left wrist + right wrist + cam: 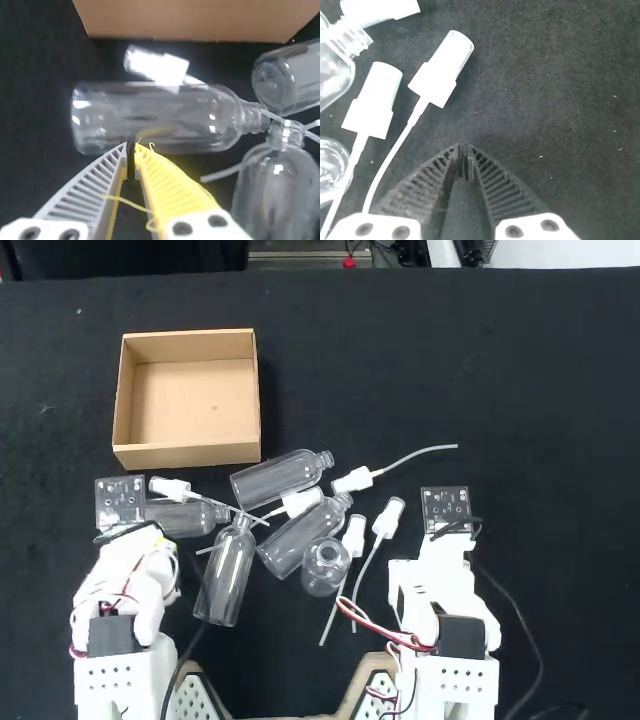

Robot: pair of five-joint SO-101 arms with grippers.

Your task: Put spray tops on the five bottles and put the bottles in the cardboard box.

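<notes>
Left gripper [131,150] is noted closed, empty, tips near a lying bottle [150,117]; right gripper [464,152] closed beside a loose spray top [440,70]; jaws are to be opened before descent, the top taken by its cap; box [186,453] is seen beyond

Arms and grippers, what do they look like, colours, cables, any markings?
Left arm and right arm are white plastic with black motors, perforated bases and red and white wires. The left gripper has one grey and one yellow ribbed finger with stray yellow threads; the right gripper has two black ribbed fingers on white mounts.
</notes>
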